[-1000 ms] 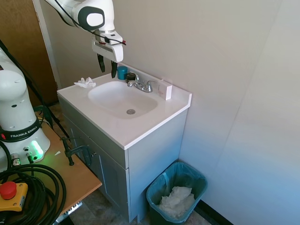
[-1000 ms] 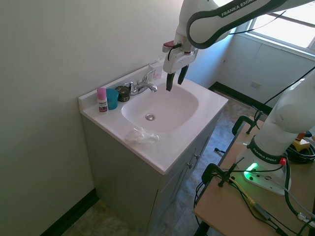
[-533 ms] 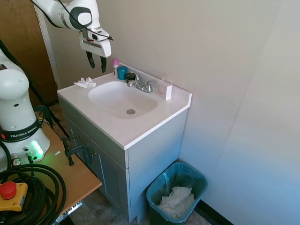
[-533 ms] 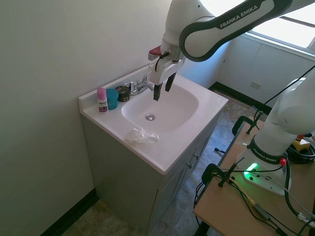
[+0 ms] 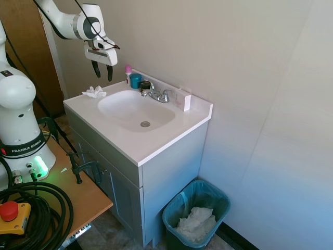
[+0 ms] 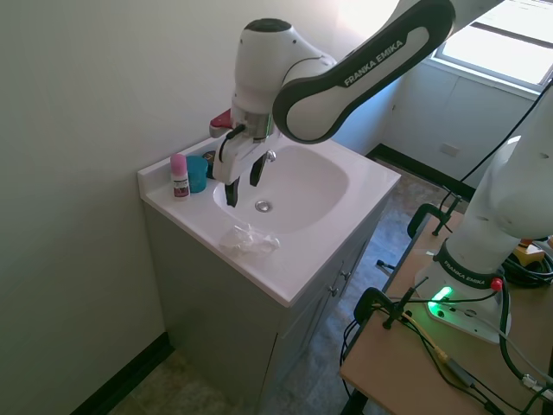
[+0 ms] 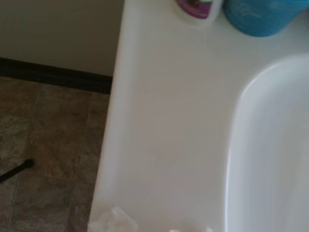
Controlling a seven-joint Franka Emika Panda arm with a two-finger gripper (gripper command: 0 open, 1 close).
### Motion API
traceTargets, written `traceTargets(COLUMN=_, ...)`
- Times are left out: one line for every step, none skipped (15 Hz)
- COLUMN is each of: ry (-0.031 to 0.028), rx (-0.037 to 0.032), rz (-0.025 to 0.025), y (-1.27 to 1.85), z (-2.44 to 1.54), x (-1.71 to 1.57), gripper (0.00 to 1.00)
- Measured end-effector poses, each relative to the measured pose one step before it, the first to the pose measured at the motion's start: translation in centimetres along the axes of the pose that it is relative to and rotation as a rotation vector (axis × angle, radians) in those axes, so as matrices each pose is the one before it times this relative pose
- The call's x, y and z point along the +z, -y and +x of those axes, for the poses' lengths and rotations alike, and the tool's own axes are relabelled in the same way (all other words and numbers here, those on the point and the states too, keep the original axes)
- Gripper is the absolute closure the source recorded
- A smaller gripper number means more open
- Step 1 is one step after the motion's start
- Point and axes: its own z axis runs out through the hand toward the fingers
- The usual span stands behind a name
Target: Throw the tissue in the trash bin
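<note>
First exterior view: the gripper (image 5: 102, 69) has swung away from the faucet (image 5: 157, 95) and sink (image 5: 136, 110) toward the counter's (image 5: 156, 140) door-side end since the earlier frames, and now hangs in the air above and just beyond the tissue (image 5: 94, 91). Its fingers are spread, with nothing between them. The tissue lies on the counter's corner, untouched, in the same spot as before. The bin (image 5: 196, 212) stands on the floor beside the cabinet, well apart from the tissue, holding a heap of white paper (image 5: 197, 222). A pink-capped bottle (image 5: 127, 73), hidden behind the gripper a second ago, shows again next to the teal cup (image 5: 136, 80).

Second exterior view: the gripper (image 6: 242, 182) has come across the basin (image 6: 285, 188) from the faucet side and hovers over its rim, near the cup (image 6: 197, 173) and bottle (image 6: 179, 176). The tissue (image 6: 249, 239) sits on the front edge, below and apart from the open fingers. The faucet is now mostly covered by the arm. The bin is out of frame.

Wrist view: blurred. Bare counter (image 7: 164, 125) and the curve of the sink (image 7: 270, 150) fill it; the bottle (image 7: 198, 7) and cup (image 7: 260, 17) are cut off at one edge. A ragged white scrap at the opposite edge (image 7: 113, 221) may be the tissue, too cropped to be sure.
</note>
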Motion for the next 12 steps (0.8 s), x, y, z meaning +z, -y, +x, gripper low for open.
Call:
traceTargets(ry=0.00975, rx=-0.00253, rz=-0.00905, y=0.373, z=-0.397, x=1.057, gripper=0.00)
traceTargets(ry=0.00641, rx=-0.00303, rz=-0.00752, y=0.315, z=-0.311, x=0.759, gripper=0.00)
traceTargets(ry=0.00382, rx=-0.00051, rz=-0.00496, y=0.245, z=-0.194, x=0.662, gripper=0.00)
traceTargets(ry=0.00408, rx=0.00035, rz=-0.00390, y=0.281, z=-0.286, x=0.532, gripper=0.00)
traceTargets(ry=0.00113, rx=-0.00136, rz=-0.00621, y=0.192, z=-0.192, x=0.523, gripper=0.00)
traceTargets(ry=0.00121, rx=0.00165, rz=-0.00619, y=0.138, z=-0.203, x=0.526, gripper=0.00)
traceTargets(ry=0.00386, rx=0.00219, rz=-0.00485, y=0.091, z=0.002, x=0.508, gripper=0.00)
traceTargets(ry=0.00397, rx=0.00073, rz=-0.00512, y=0.081, z=0.045, x=0.433, gripper=0.00)
traceTargets(ry=0.00422, rx=0.00079, rz=-0.00435, y=0.132, z=0.075, x=0.393, gripper=1.00)
traceTargets(ry=0.00425, rx=0.00094, rz=-0.00379, y=0.111, z=0.050, x=0.347, gripper=1.00)
traceTargets(ry=0.00320, rx=0.00056, rz=-0.00252, y=0.135, z=0.044, x=0.272, gripper=1.00)
traceTargets(ry=0.00317, rx=0.00053, rz=-0.00381, y=0.029, z=-0.009, x=0.282, gripper=1.00)
